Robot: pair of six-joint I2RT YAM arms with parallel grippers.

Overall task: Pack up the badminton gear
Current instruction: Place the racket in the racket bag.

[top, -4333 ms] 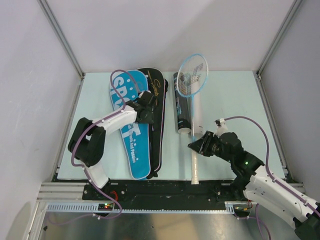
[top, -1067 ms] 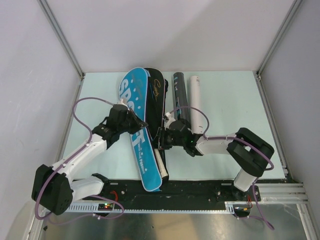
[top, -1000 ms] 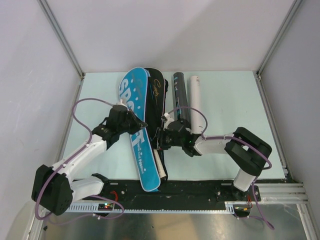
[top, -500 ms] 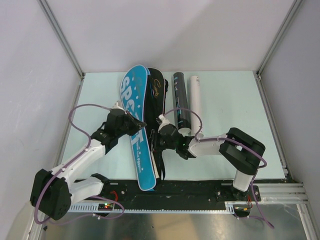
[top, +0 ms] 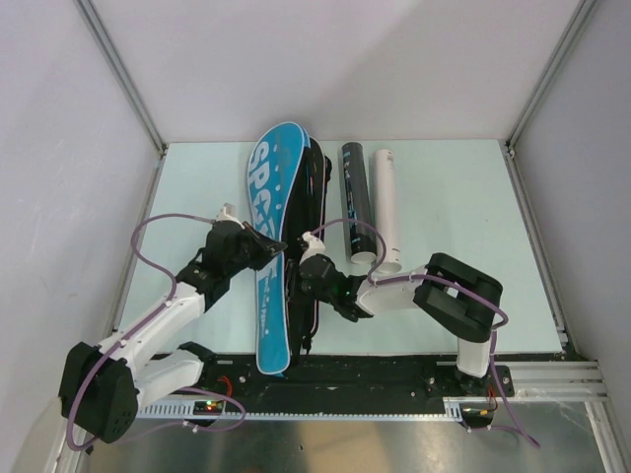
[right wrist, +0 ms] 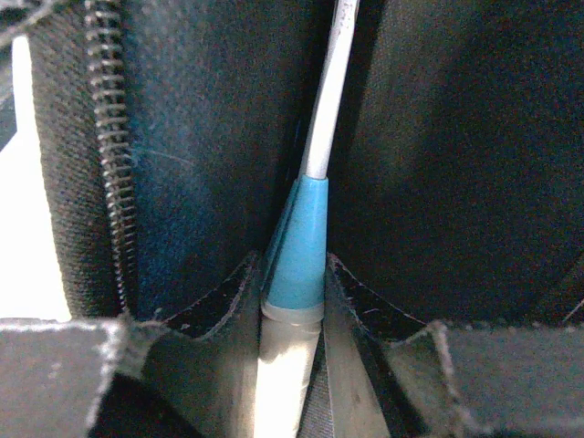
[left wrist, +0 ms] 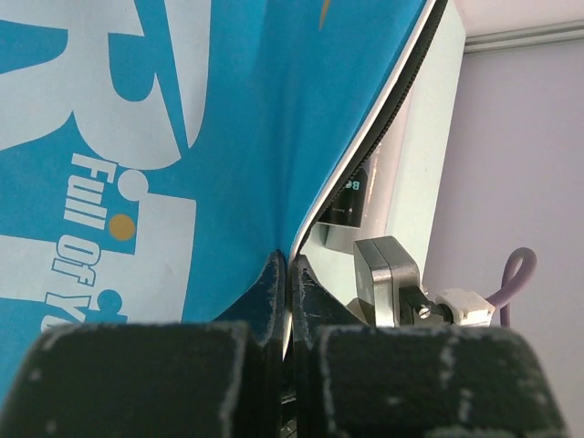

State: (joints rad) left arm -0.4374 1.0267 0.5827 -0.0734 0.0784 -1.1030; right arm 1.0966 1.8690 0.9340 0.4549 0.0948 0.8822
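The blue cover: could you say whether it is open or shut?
Open: the left gripper pinches the lifted edge of the cover, unzipped teeth show, and the right gripper holds the racket inside.

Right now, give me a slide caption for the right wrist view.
Right hand grips the racket at its blue collar, shaft extending into the unzipped racket cover.

Left arm (top: pixel 163 313) stretched forward and rightward from its base; left gripper (top: pixel 262 252) was pinched tight on the cover (left wrist: pixel 137 137) edge. Right arm (top: pixel 394 289) lay folded low, forearm pointing left; right gripper (top: pixel 306 280) clamped the racket (right wrist: pixel 299 237) handle between its fingers (right wrist: pixel 219 306)
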